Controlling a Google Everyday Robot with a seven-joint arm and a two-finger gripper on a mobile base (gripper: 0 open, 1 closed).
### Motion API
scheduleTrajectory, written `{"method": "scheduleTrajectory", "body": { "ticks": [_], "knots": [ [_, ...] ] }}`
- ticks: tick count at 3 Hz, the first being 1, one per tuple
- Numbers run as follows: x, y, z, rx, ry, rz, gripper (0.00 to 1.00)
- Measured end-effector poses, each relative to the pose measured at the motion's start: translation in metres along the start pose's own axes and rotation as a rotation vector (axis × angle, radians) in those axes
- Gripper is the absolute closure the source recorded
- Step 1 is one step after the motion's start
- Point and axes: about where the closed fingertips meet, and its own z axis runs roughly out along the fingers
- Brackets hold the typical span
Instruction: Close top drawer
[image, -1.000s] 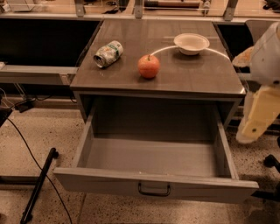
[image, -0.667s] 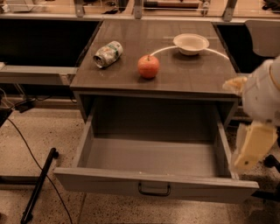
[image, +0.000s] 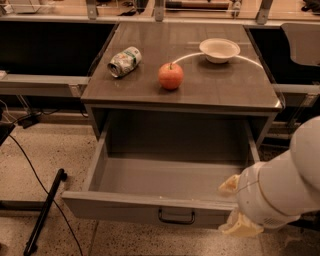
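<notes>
Drawer (image: 125, 210) open, hand (image: 234, 206) at its front right corner, grip unclear, can (image: 124, 61) label unreadable

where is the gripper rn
In the camera view the gripper sits low on the right, at the right front corner of the open top drawer.

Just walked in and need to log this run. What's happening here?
A one-armed robot is working on closing the top drawer, which stands pulled wide open. Its gripper sits at the drawer front's right end. On the cabinet top are a can on its side, an apple and a white bowl.
</notes>
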Motion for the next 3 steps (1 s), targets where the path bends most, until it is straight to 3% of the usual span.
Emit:
{"method": "scheduleTrajectory", "body": {
  "ticks": [2, 3],
  "knots": [
    [0.017, 0.017, 0.031, -0.043, 0.006, 0.035, 0.96],
    [0.026, 0.029, 0.073, -0.062, -0.024, 0.060, 1.00]
  ]
}}
